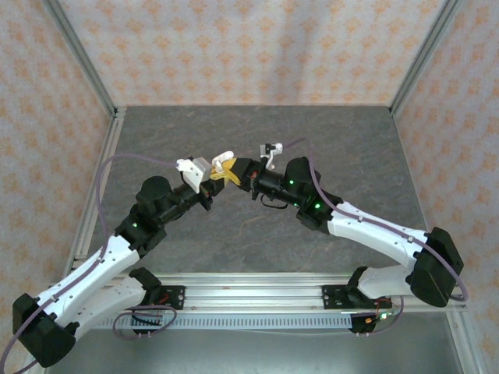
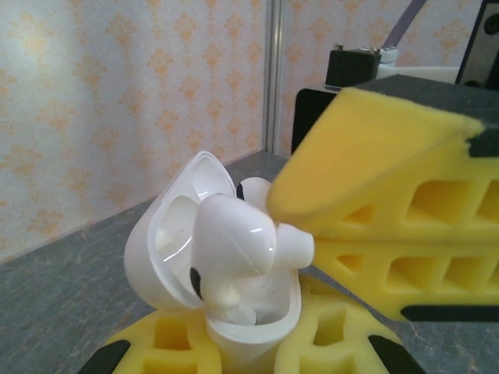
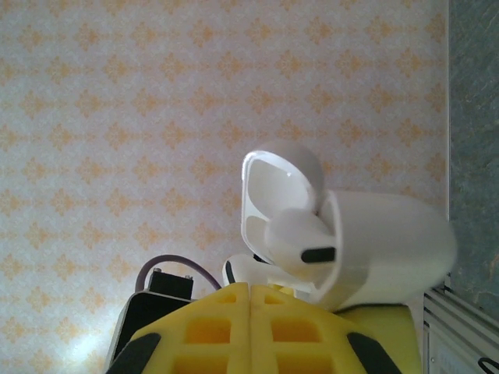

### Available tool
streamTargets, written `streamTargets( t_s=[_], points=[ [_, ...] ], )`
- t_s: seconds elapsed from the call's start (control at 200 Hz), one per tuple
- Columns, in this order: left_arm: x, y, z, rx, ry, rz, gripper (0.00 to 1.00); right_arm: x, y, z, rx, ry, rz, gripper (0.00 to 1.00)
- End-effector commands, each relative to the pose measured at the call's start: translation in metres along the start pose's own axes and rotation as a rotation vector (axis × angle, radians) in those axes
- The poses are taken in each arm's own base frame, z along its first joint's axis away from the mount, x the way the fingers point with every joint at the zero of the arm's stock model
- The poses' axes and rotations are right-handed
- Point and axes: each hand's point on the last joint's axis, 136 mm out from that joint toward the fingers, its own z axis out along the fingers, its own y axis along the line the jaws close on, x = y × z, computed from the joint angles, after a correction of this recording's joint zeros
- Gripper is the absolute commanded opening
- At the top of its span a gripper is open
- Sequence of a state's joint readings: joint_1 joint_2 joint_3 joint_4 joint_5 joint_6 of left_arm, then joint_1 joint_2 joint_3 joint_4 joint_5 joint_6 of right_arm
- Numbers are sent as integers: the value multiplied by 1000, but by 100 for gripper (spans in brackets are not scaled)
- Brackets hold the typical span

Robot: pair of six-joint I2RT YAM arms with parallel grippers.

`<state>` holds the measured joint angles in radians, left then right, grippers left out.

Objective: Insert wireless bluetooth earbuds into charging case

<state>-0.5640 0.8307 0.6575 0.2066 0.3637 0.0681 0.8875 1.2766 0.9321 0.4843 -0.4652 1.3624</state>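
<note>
Top cam: high behind the arm bases, looking down and forward over the whole table [image 1: 327, 148] to the back wall. Left wrist cam: very close, looking along its own yellow fingers [image 2: 343, 327] at the open case [image 2: 168, 249]. Right wrist cam: equally close, seemingly rolled sideways. All three share that case.

Both arms angle inward from their bases, elbows bent, wrists nearly meeting at the centre. The left gripper [image 1: 212, 178] is clamped on the charging case [image 2: 156, 234] — yellow fingers [image 2: 168, 339] either side of its base. The right gripper [image 1: 236, 173] is closed empty against an earbud [image 2: 234, 234] — fingers [image 3: 226, 327] pressed together.
</note>
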Motion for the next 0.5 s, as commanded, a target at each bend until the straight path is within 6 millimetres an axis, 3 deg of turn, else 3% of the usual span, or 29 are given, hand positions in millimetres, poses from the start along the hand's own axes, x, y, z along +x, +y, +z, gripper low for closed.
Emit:
streamTargets(
  t_s=[0.0, 0.495],
  points=[
    [-19, 0, -6, -13, -75, 5, 0, 0, 10, -1, -51, -15, 7, 0],
    [-21, -2, -9, -8, -83, 10, 0, -5, -13, -10, 114, -54, -5, 0]
  ],
)
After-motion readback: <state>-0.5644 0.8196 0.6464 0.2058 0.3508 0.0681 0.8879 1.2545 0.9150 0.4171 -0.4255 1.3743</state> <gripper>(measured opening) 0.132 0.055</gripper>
